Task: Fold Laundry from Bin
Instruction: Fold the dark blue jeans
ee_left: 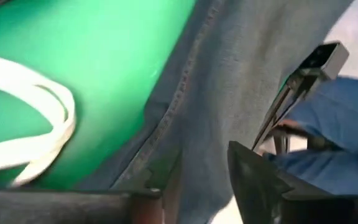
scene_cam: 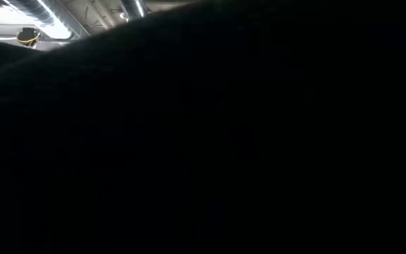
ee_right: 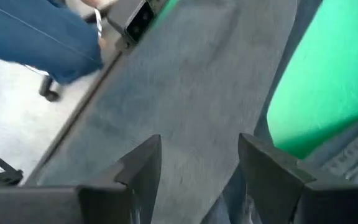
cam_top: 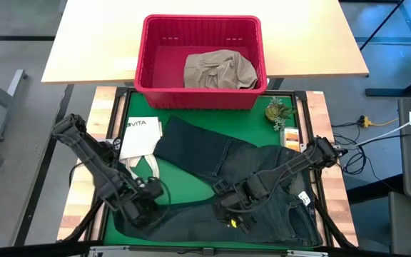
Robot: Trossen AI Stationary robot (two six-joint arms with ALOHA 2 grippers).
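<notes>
Dark jeans (cam_top: 262, 178) sprawl over green mat (cam_top: 184, 189); bin (cam_top: 200, 64) behind.

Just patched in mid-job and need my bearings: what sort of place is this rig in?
Probably a lab or workshop test cell: a green work mat on a framed bench, loose cables on a bare grey floor, exposed ceiling ducts.

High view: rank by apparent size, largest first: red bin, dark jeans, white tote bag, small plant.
1. Dark jeans, spread across the green mat, though the red bin looks close to it.
3. White tote bag.
4. Small plant.
</notes>
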